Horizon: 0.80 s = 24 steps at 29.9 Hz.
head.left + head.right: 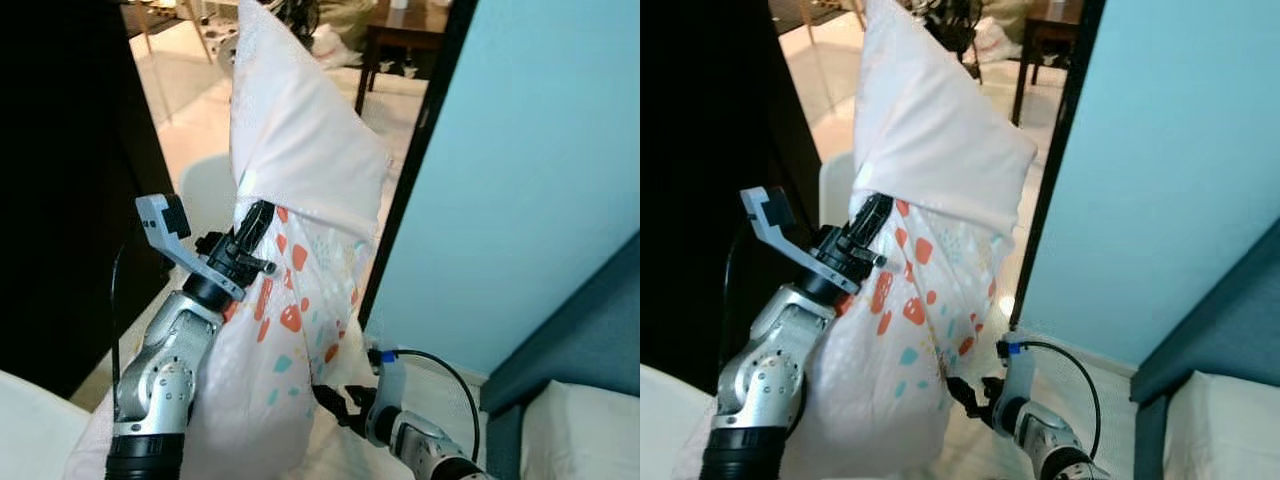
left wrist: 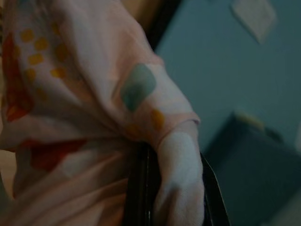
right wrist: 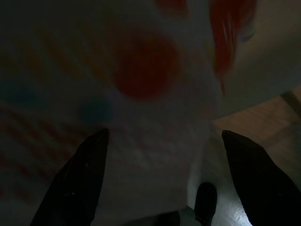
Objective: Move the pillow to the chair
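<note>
The pillow (image 1: 300,150) is white with orange and teal spots and hangs upright in front of me, its plain white half folded over the top. My left gripper (image 1: 262,213) reaches up from the lower left and is shut on the pillow's side; the left wrist view shows its fingers (image 2: 143,188) pinching a fold of the fabric. Low down, my right gripper (image 1: 324,396) is at the pillow's bottom edge. It is open, its two fingers (image 3: 77,181) spread wide with the spotted fabric (image 3: 141,70) just ahead of them.
A white rounded piece of furniture (image 1: 205,190), perhaps a chair, stands behind the pillow on the pale floor. A teal wall (image 1: 530,180) with a dark frame (image 1: 415,160) is on the right, a black panel (image 1: 60,180) on the left. A dark table (image 1: 405,35) stands far back. White bedding (image 1: 585,430) lies low right.
</note>
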Tool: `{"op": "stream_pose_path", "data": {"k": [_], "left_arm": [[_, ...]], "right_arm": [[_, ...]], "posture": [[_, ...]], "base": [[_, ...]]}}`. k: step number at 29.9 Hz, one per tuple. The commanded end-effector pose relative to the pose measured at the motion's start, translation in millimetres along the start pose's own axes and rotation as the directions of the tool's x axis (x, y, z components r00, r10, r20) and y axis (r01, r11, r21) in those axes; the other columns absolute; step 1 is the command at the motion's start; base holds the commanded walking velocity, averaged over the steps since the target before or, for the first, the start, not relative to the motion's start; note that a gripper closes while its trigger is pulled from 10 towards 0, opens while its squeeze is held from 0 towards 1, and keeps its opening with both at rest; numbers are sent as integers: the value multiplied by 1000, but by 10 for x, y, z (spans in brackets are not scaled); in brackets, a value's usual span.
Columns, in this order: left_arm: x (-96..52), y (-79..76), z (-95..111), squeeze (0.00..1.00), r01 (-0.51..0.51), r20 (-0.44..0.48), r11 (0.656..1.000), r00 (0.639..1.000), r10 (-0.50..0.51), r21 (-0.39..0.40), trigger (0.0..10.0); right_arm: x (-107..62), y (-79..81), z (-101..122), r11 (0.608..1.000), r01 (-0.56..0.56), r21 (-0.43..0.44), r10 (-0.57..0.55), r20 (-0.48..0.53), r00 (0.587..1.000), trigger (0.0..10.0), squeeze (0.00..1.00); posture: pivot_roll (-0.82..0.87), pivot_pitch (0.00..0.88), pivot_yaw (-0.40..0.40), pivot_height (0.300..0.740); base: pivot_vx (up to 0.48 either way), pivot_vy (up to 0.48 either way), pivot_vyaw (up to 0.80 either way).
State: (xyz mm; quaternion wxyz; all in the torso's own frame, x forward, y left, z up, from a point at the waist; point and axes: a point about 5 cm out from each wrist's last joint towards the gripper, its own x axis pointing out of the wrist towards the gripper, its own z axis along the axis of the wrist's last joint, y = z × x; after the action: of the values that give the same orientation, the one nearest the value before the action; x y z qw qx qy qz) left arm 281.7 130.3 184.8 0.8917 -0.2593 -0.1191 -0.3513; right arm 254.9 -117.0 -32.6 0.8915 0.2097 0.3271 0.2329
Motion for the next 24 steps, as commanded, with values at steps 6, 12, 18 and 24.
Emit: {"op": "stream_pose_path", "data": {"k": [6,12,18,24], "left_arm": [[-4,28,57,0,20,-56,984,998,-10,178,10000],[77,360,629,0,-266,80,745,958,276,612,10000],[144,412,853,0,-341,191,464,921,340,818,10000],[380,226,405,0,-70,56,81,985,166,994,10000]], "right_arm": [[4,10,-104,1000,30,-8,-30,-58,998,10000,0],[-7,3,-136,999,35,0,-35,-63,997,10000,0],[-2,2,-120,999,44,-3,-44,-53,998,10000,0],[11,10,-78,999,47,-3,-47,-28,998,10000,0]], "posture": [[-34,84,-21,740],[-29,87,-20,740],[-28,93,-17,740],[-32,114,-10,740]], "base": [[0,0,0],[0,0,0],[0,0,0],[0,0,0]]}}
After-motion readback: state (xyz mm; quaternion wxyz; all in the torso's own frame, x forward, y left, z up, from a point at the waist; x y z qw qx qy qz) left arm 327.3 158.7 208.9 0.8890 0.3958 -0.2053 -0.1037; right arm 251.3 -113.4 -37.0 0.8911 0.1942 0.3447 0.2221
